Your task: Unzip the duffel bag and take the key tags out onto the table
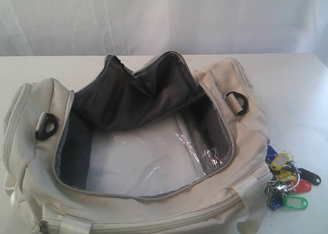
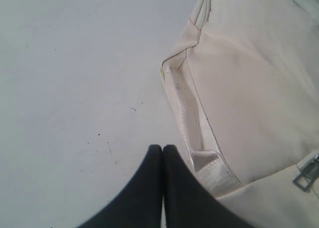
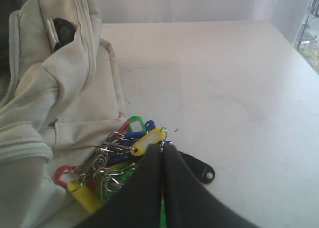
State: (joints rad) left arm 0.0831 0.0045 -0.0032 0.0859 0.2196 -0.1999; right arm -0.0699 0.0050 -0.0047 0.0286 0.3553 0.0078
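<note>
Cream-white fabric duffel bag lies unzipped and gaping, a white thing in clear plastic visible inside; the bunch of coloured plastic key tags on metal rings rests on the broad white table just beside its end. Both the left gripper and the right gripper are pinched together, empty. The task looks done; the next move calls only for pulling the arms clear.

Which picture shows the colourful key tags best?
The right wrist view: the key tags lie close up, colours clear. The exterior view shows the tags small beside the duffel bag, near its edge. The left wrist view shows none.
</note>
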